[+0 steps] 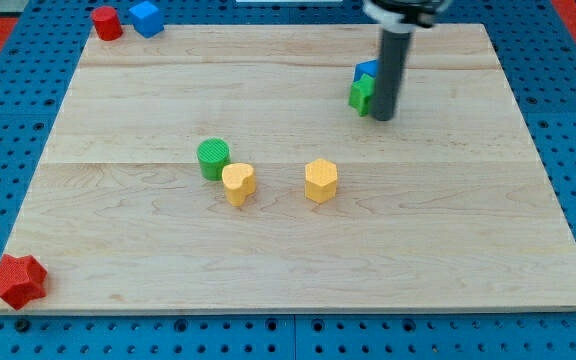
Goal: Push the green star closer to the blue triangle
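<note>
The green star (pixel 360 96) lies near the view's top right, only its right edge hidden behind the rod. The blue triangle (pixel 366 70) sits just above it and touches it. My tip (pixel 384 117) rests on the board right against the green star's right side, slightly below it. Only the left part of the blue triangle shows.
A green cylinder (pixel 213 158), a yellow heart (pixel 238 183) and a yellow hexagon (pixel 320 180) stand mid-board. A red cylinder (pixel 106 22) and a blue cube (pixel 146 18) sit at the top left corner. A red star (pixel 17 280) sits at the bottom left corner.
</note>
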